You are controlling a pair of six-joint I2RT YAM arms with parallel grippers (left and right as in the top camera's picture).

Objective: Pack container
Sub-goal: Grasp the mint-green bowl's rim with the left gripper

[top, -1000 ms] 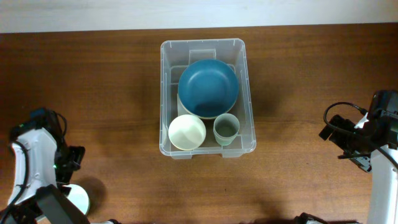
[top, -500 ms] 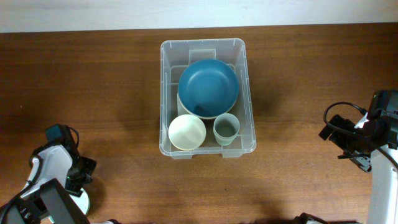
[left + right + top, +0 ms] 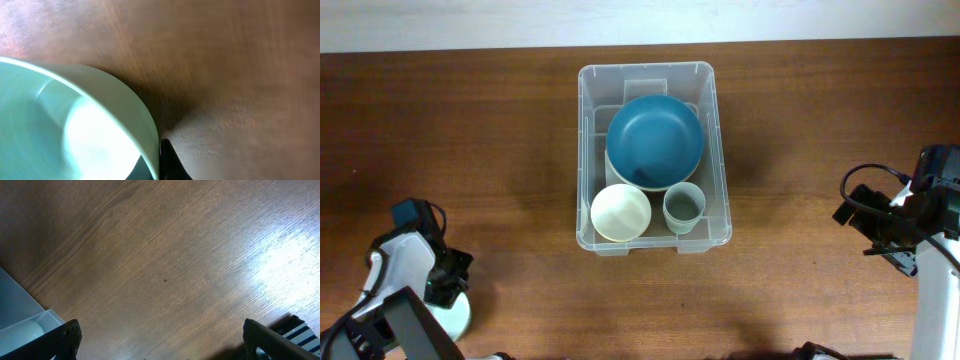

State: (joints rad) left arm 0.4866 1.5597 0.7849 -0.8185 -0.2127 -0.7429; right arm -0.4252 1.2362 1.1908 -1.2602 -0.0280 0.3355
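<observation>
Down at the lower left of the overhead frame, the left gripper (image 3: 448,288) is clenched on the rim of a pale bowl (image 3: 75,125). Up and to its right, at frame centre, sits the container (image 3: 585,150), long axis top to bottom. Beyond it, at the right edge, the right gripper (image 3: 160,347) hangs released, holding nothing.

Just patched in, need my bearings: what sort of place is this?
Likely a robot test bench, not a kitchen: bare wooden table, clear container holding a blue bowl, left arm over a pale bowl, right arm opposite.
</observation>
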